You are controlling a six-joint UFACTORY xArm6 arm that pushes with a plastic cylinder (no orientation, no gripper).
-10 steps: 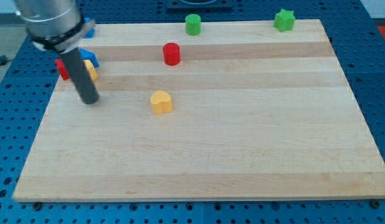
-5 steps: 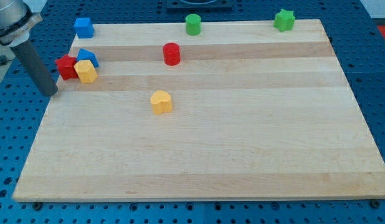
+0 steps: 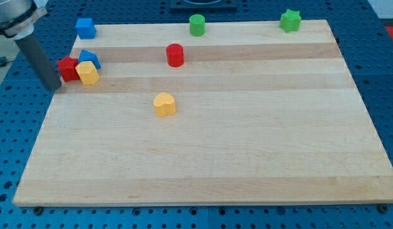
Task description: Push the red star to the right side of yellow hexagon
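Note:
The red star [image 3: 68,68] sits near the board's left edge, touching the yellow hexagon [image 3: 88,73] on its right. A blue block [image 3: 89,58] sits just behind them, toward the view's top. My tip [image 3: 53,86] is at the board's left edge, just left of and slightly below the red star, close to it but apart. The rod rises toward the view's top left.
A blue cube [image 3: 86,28] is at the top left corner. A red cylinder [image 3: 175,55] and a yellow heart-like block [image 3: 164,104] are mid-board. A green cylinder [image 3: 197,25] and a green star [image 3: 289,20] sit along the top edge.
My tip swept left from beside the yellow hexagon to the board's left edge, then moved slightly up toward the red star. The blocks have not moved.

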